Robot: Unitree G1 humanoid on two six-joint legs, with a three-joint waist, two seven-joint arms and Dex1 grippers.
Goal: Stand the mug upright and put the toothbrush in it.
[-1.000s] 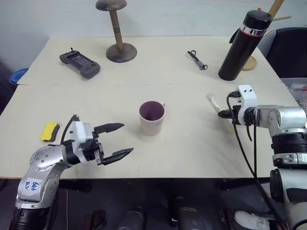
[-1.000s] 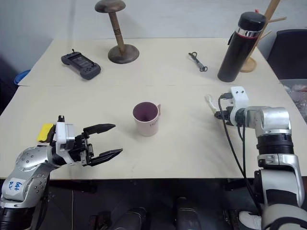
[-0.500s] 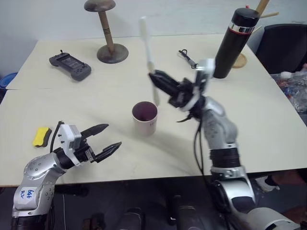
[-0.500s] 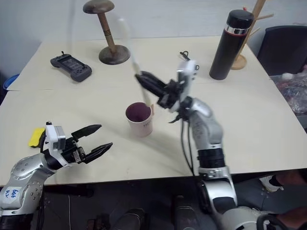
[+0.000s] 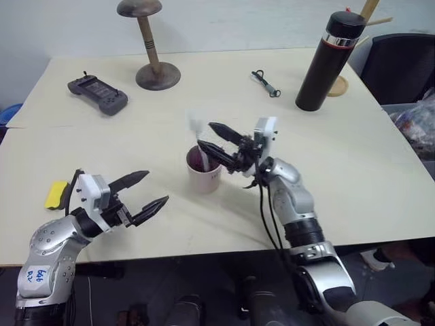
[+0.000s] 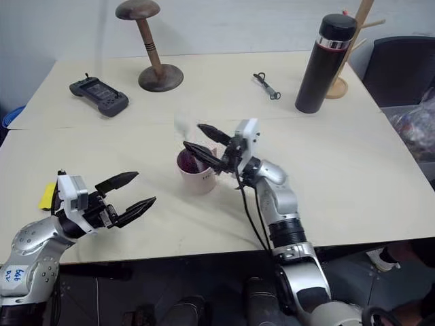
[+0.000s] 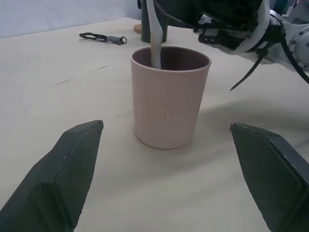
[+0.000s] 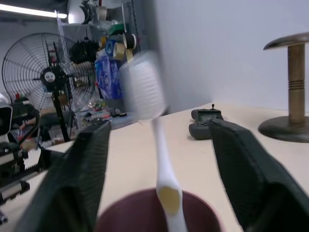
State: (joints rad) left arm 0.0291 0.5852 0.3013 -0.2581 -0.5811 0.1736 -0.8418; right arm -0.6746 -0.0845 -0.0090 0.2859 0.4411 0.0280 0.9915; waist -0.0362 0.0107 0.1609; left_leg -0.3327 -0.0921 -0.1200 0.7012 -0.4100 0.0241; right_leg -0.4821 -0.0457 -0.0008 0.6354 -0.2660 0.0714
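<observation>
- The mug (image 5: 204, 171) stands upright near the middle of the bench (image 5: 353, 170), its dark inside facing up.
- The toothbrush (image 5: 198, 138) stands in the mug, handle end down inside it, its white bristle head rising above the rim and leaning slightly.
- The right gripper (image 5: 212, 138) hovers at the mug's rim, its jaws spread apart on either side of the toothbrush and not pinching it; in the right wrist view the brush stem (image 8: 164, 164) sits free between the two fingers.
- The left gripper (image 5: 148, 192) hangs over the bench's near edge, well apart from the mug, jaws wide and empty, pointing toward the mug.
- A yellow sponge (image 5: 56, 194) lies just behind the left gripper.
- Farther back are a black handheld controller (image 5: 96, 95), a wooden stand (image 5: 150, 41), a small black clip tool (image 5: 265, 83) and a tall black flask (image 5: 324, 62).
</observation>
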